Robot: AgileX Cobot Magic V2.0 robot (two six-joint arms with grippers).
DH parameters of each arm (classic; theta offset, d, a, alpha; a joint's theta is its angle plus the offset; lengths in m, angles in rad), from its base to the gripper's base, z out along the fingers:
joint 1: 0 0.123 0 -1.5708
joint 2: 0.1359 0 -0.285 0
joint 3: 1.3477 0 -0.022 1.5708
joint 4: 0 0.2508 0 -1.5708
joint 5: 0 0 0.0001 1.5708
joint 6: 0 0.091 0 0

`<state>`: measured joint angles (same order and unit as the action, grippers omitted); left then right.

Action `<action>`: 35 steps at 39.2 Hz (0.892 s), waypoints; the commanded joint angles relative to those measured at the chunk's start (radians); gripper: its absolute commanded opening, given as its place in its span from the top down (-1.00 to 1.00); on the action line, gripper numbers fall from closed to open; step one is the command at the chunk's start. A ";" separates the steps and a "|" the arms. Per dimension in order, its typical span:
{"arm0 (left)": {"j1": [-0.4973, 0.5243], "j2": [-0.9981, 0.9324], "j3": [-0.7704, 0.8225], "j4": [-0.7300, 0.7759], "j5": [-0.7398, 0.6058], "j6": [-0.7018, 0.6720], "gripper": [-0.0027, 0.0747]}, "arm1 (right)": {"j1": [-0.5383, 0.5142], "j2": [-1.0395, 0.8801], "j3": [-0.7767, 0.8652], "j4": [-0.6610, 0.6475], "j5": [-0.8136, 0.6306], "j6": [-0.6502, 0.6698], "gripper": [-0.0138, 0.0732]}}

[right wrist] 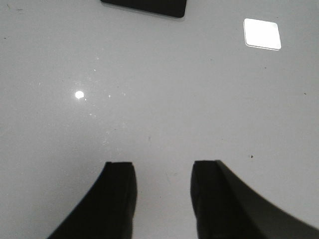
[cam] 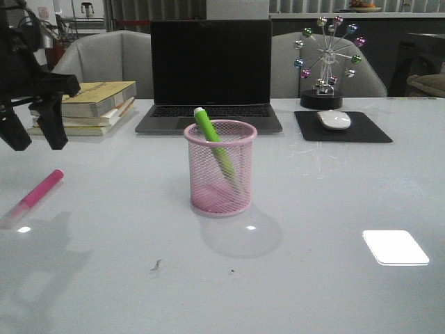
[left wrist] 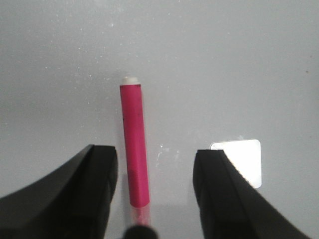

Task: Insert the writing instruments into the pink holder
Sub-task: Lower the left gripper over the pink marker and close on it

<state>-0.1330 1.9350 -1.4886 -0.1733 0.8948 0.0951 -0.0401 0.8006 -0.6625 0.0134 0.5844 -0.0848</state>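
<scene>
The pink mesh cup (cam: 220,169) stands upright near the middle of the table (cam: 334,278), in front of the laptop (cam: 211,73). The green marker (cam: 215,146) leans inside it, its top end poking above the rim. The pink marker (cam: 40,192) lies flat on the table well to the left of the cup. The left gripper (cam: 33,136) hangs above that marker with its fingers spread wide and nothing between them; in the left wrist view the marker (left wrist: 135,159) lies between the two fingers, apart from both. The right gripper (right wrist: 163,199) also stands open over bare table, holding nothing.
</scene>
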 commanded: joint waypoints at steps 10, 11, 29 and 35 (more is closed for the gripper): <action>-0.005 0.020 -0.035 0.010 -0.037 -0.003 -0.15 | -0.008 -0.009 -0.027 -0.003 -0.051 -0.003 -0.22; -0.005 0.028 -0.035 0.010 -0.043 -0.003 -0.15 | -0.008 -0.009 -0.027 -0.003 -0.051 -0.003 -0.22; -0.005 0.062 -0.035 0.011 -0.125 -0.003 -0.15 | -0.008 -0.009 -0.027 -0.003 -0.049 -0.003 -0.22; -0.005 0.080 -0.035 0.013 -0.125 -0.003 -0.15 | -0.008 -0.009 -0.027 -0.003 -0.049 -0.003 -0.22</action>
<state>-0.1330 2.0577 -1.4944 -0.1550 0.7977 0.0951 -0.0401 0.8006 -0.6625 0.0134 0.5988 -0.0848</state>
